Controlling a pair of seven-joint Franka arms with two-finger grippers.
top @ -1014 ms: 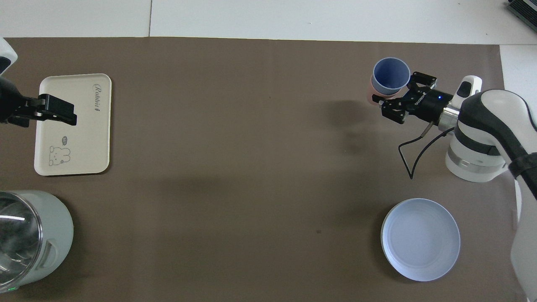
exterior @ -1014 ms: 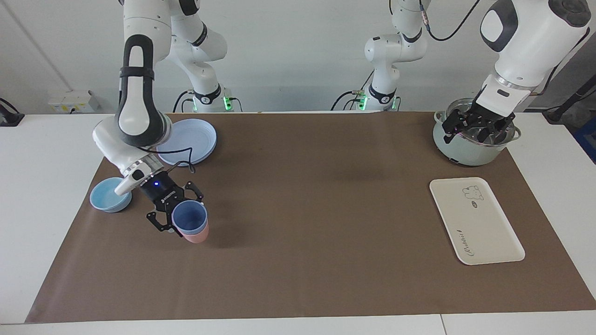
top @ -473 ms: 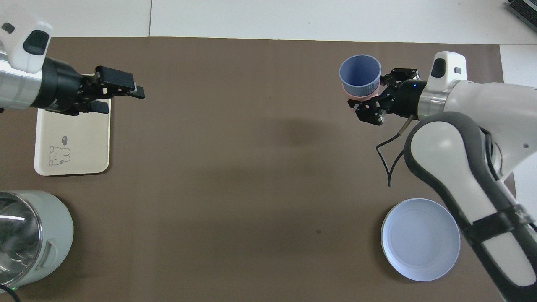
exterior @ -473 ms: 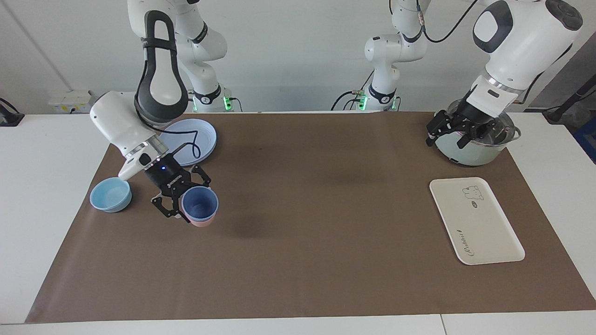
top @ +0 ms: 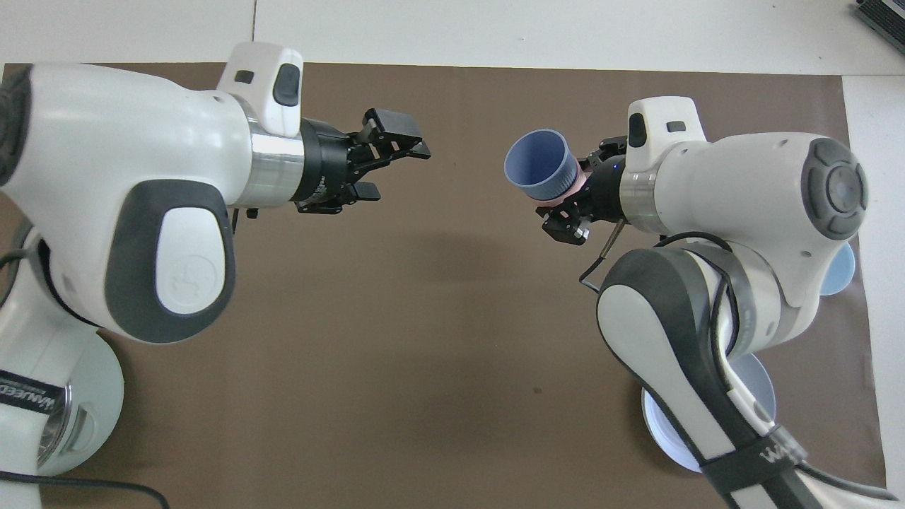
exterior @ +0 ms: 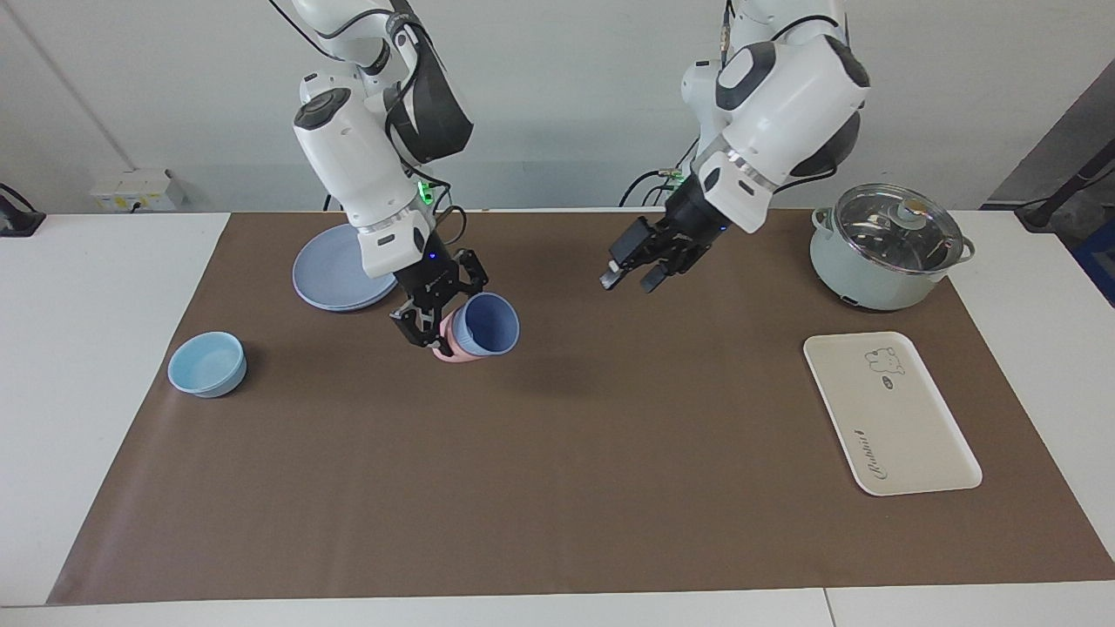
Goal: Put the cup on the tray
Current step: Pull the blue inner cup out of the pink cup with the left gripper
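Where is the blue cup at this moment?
The cup is in the air over the mat, held tilted in the right gripper together with a pink cup, toward the right arm's end.

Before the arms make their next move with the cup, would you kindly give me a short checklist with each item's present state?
1. Right gripper shut on the cup: ok, though the pink cup is nested under it and lifted too.
2. Cup clear of the mat: ok, it hangs tilted in the air.
3. Left gripper ready to receive: ok, open over the mat, facing the cup.
4. Tray free of things: ok.
5. Only the blue cup travelling: not ok.
6. Pot off the tray: ok.
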